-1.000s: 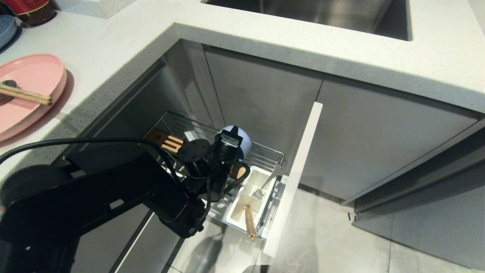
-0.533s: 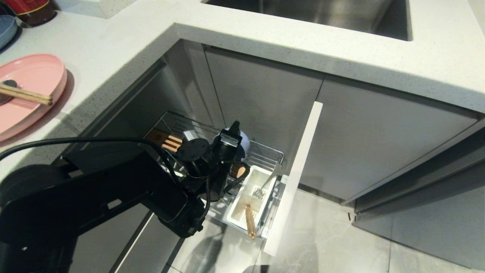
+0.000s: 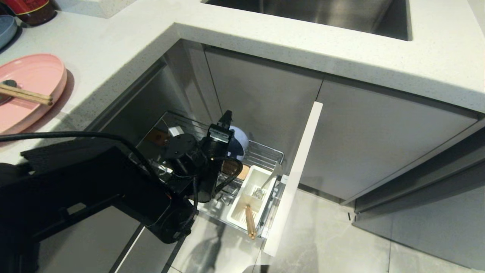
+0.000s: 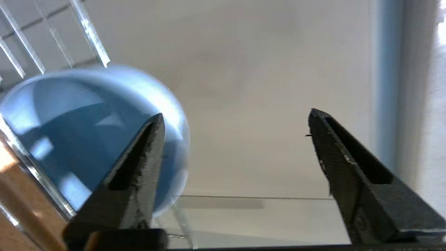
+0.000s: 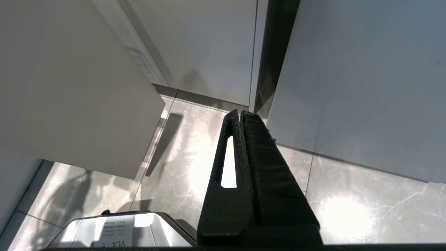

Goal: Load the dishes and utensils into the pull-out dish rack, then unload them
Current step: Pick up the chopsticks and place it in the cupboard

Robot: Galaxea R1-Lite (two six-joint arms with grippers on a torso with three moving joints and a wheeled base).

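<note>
Hovering over the pull-out dish rack (image 3: 265, 153), the left end effector (image 4: 237, 139) has fingers spread, clear of the light-blue bowl (image 4: 69, 132) resting in the rack; right end effector (image 5: 241, 116) pressed together

White speckled counter (image 3: 125, 57) carries a pink plate (image 3: 36, 81) at its left edge; chopsticks (image 3: 26, 94) lie across the plate. A blue-grey dish (image 3: 5, 30) and a dark red pot (image 3: 32, 9) sit at the far left corner. Sink (image 3: 322, 15) is set into the counter top.

Below, the wire rack (image 3: 265, 153) is pulled out on its white front panel (image 3: 293, 178). In it: a light-blue bowl (image 3: 238, 142) standing on edge among the wires, and a white cutlery box (image 3: 250, 197) holding a second pair of chopsticks (image 3: 249, 223) and a spoon (image 3: 265, 185).

Grey tiled floor (image 3: 322, 235) beneath.
</note>
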